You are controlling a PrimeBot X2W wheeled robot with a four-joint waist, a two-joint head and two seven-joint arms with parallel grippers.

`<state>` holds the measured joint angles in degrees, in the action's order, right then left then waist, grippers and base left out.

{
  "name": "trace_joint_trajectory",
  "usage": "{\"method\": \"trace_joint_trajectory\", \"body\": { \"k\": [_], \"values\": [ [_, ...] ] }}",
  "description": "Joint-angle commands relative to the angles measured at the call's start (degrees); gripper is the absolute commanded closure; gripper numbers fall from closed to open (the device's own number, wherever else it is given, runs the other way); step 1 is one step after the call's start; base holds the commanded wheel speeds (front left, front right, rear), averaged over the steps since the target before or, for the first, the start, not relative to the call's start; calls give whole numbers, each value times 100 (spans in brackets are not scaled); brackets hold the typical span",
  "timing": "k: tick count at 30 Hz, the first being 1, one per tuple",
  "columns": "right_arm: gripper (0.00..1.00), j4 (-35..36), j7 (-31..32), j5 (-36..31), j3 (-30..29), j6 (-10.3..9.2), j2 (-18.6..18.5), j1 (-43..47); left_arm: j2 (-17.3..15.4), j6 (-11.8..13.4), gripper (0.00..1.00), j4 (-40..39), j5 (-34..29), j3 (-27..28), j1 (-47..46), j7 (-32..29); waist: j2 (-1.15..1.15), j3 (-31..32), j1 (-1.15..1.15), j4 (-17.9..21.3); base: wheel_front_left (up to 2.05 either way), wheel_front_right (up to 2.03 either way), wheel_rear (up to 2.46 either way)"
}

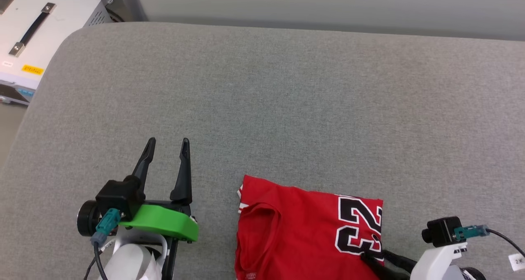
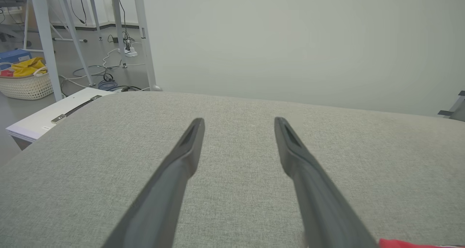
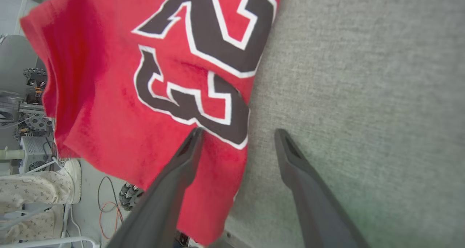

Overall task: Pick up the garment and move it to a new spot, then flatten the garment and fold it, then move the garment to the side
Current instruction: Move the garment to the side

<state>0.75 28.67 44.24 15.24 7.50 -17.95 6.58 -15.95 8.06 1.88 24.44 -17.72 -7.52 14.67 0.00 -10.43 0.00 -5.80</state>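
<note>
The garment (image 1: 295,231) is a red jersey with black white-outlined "23", lying folded at the near edge of the grey padded table (image 1: 287,99). In the right wrist view the garment (image 3: 109,95) overhangs that edge, with floor showing below it. My right gripper (image 3: 238,131) is open and straddles the garment's side edge, one finger over the red cloth and the other over bare grey fabric. Its dark fingers (image 1: 375,258) touch the numerals' lower corner. My left gripper (image 1: 168,140) stands open and empty to the garment's left. A red corner of the garment (image 2: 399,243) shows beside the left gripper (image 2: 239,120).
A white case with a black handle (image 1: 28,34) stands off the table's far left corner. On the floor to the left are a woven basket holding yellow cloth (image 2: 25,84), metal legs and cables (image 2: 109,81). Below the near edge are a white shoe (image 3: 72,175) and a wheel (image 3: 127,197).
</note>
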Motion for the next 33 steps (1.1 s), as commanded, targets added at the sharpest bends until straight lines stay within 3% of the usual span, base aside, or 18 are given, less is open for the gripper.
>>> {"method": "trace_joint_trajectory", "body": {
  "k": [1, 8, 9, 11, 18, 24, 33],
  "values": [
    [0, -128, -42, 73, 110, -1, -22, -165, 45, -44, 0, 8, -55, 42, -115, 32, 0, -163, 0, -126, 0, 0, 0],
    [0, -686, -43, 468, 659, -1, -87, -628, 197, -191, 0, 65, -180, 121, -259, 33, 0, -414, 0, -247, 0, 0, 0],
    [56, -760, -5, 516, 720, -1, -95, -668, 217, -210, 0, 83, -195, 142, -272, 33, 0, -426, 0, -257, 0, 0, 0],
    [100, -828, 30, 599, 803, -1, -105, -726, 248, -232, 0, 118, -227, 182, -280, 33, 0, -433, 0, -274, 0, 0, 0],
    [100, -604, -41, 600, 886, -1, -296, -919, 346, -306, 0, 272, -309, 306, -164, 33, 0, -173, 0, -241, 0, 0, 0],
    [100, -186, 41, 190, 828, -1, -592, -1035, 382, -377, 0, 272, -373, 389, 27, 33, 0, 199, 0, 29, 0, 0, 0],
    [100, 302, 688, -474, 660, -1, -1040, -1177, 424, -391, 0, 142, -421, 488, 239, 33, 0, 368, 0, 1142, 0, 0, 0]
  ]
}}
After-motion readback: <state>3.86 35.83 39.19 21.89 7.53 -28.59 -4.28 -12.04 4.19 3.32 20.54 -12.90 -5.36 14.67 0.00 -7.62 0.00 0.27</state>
